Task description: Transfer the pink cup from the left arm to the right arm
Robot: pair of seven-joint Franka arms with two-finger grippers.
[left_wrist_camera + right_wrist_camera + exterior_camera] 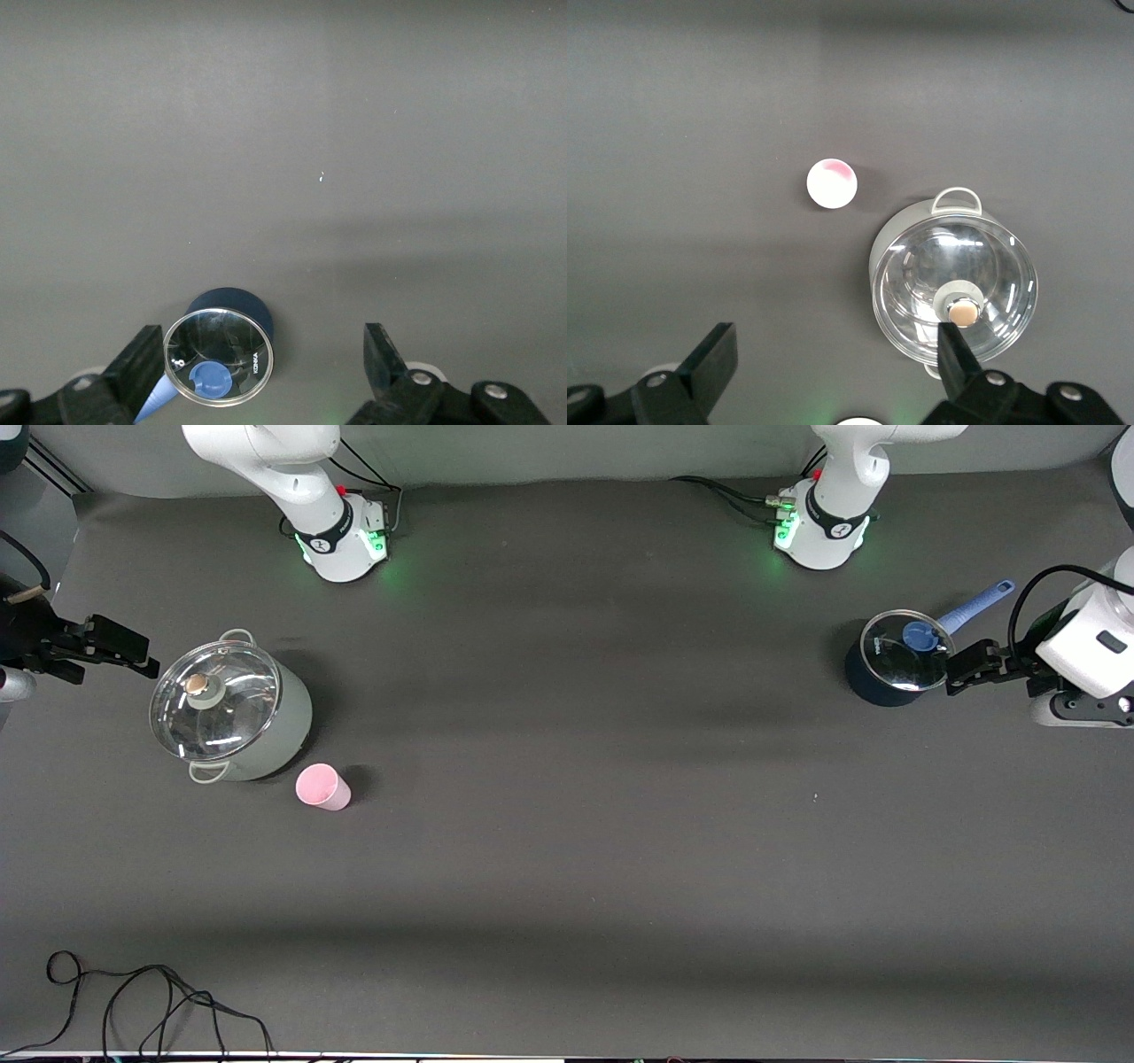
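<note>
Nearest the front camera you've got a thin black cable looped on the matte grey table. Next up, the pink cup: small, smooth plastic, slightly tapered, standing upright on the table toward the right arm's end, just beside the grey pot and a bit nearer the camera than it; nothing is touching the cup. In the right wrist view the cup shows as a pale round rim. Grey pot is round, with loop handles and a domed glass lid with a tan knob. Your right gripper hangs beside the pot at the table's edge, black fingers spread apart, holding nothing. Your left gripper hangs at the other end, claw fingers apart and free, by the small dark-blue saucepan, which has a glass lid and a blue handle. Both arms wait.
</note>
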